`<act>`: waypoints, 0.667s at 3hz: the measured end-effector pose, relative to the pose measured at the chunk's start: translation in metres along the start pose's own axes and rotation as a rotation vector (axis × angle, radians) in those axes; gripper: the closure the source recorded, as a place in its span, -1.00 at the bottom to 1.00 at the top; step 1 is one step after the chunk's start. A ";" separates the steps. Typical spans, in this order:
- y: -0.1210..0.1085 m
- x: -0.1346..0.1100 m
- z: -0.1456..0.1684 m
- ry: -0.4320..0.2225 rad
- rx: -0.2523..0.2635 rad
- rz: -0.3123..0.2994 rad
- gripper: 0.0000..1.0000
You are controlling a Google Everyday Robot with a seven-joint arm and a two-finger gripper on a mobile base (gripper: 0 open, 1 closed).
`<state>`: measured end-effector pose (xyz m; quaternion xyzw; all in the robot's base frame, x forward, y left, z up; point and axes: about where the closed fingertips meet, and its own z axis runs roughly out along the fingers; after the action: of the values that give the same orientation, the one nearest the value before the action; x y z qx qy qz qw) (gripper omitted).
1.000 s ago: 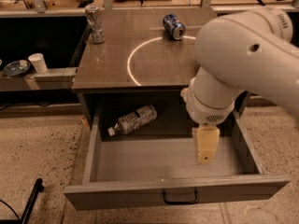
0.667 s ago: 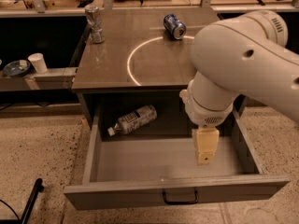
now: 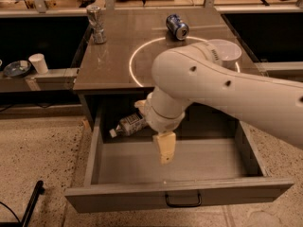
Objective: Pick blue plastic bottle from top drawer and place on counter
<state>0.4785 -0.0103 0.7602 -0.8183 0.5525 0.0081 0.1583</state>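
Claw (image 3: 165, 149): hangs over the middle of the top drawer (image 3: 142, 174); fully open.
Blue plastic bottle (image 3: 129, 125): on its side, drawer's back left, cap pointing left.
Surface (image 3: 109, 60): blue can (image 3: 177, 26), crushed silver can (image 3: 96, 23), white bowl (image 3: 226, 51).

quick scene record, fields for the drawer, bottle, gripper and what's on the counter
top drawer: pulled open, grey interior
blue plastic bottle: on its side at the drawer's back left, cap pointing left
gripper: pointing down over the drawer floor, right of the bottle
counter: blue soda can on its side, crushed silver can upright, white bowl
stage: bottle not yet lifted
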 end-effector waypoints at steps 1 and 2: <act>-0.017 -0.029 0.040 -0.083 -0.018 -0.116 -1.00; -0.022 -0.043 0.083 -0.085 -0.044 -0.169 -1.00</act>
<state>0.4953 0.0579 0.6946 -0.8643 0.4739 0.0412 0.1637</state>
